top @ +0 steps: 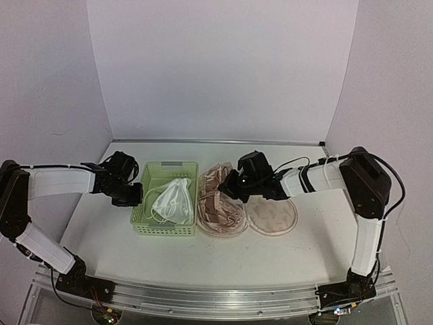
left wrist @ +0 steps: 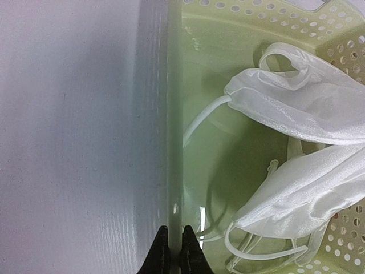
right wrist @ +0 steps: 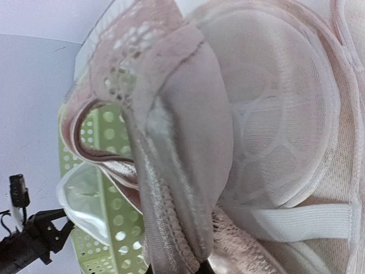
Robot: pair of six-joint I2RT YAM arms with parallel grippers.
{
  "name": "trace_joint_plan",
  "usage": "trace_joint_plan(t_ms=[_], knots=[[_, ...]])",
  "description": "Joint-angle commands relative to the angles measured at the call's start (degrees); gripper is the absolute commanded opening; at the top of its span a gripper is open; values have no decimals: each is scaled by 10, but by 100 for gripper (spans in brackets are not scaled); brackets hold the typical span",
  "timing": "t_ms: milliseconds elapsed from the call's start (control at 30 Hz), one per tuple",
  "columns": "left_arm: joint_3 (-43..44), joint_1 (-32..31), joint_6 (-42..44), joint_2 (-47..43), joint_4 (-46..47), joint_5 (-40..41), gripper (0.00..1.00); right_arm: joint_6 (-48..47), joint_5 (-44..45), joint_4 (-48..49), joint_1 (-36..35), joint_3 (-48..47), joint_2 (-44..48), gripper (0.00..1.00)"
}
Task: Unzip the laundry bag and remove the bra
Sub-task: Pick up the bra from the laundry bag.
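The laundry bag (top: 272, 218) lies open right of the basket, its beige printed half flat on the table. Its white mesh lining (right wrist: 285, 142) fills the right part of the right wrist view. A pink lace bra (top: 218, 196) sits in and above the bag's left half. My right gripper (top: 231, 187) is shut on the pink bra's edge (right wrist: 188, 171) and holds it raised; its fingertips (right wrist: 202, 268) are nearly hidden by fabric. My left gripper (top: 133, 196) is shut on the left rim (left wrist: 174, 142) of the light green basket (top: 139, 220), the fingertips (left wrist: 191, 245) pinching the wall.
A white bra (top: 170, 201) lies inside the green basket, and its straps show in the left wrist view (left wrist: 308, 114). White walls close the back and sides. The arm bases sit on a metal rail at the near edge.
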State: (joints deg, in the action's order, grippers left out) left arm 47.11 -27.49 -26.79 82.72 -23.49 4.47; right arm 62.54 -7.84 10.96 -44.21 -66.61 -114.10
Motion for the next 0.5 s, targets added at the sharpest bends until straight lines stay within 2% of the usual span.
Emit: trace_joint_plan(t_ms=[0, 467], knots=[[2, -2, 9, -18, 12, 0, 0, -21, 6, 54, -6, 8, 92, 0], [5, -1, 6, -11, 13, 4, 0, -62, 28, 55, -18, 8, 205, 0]])
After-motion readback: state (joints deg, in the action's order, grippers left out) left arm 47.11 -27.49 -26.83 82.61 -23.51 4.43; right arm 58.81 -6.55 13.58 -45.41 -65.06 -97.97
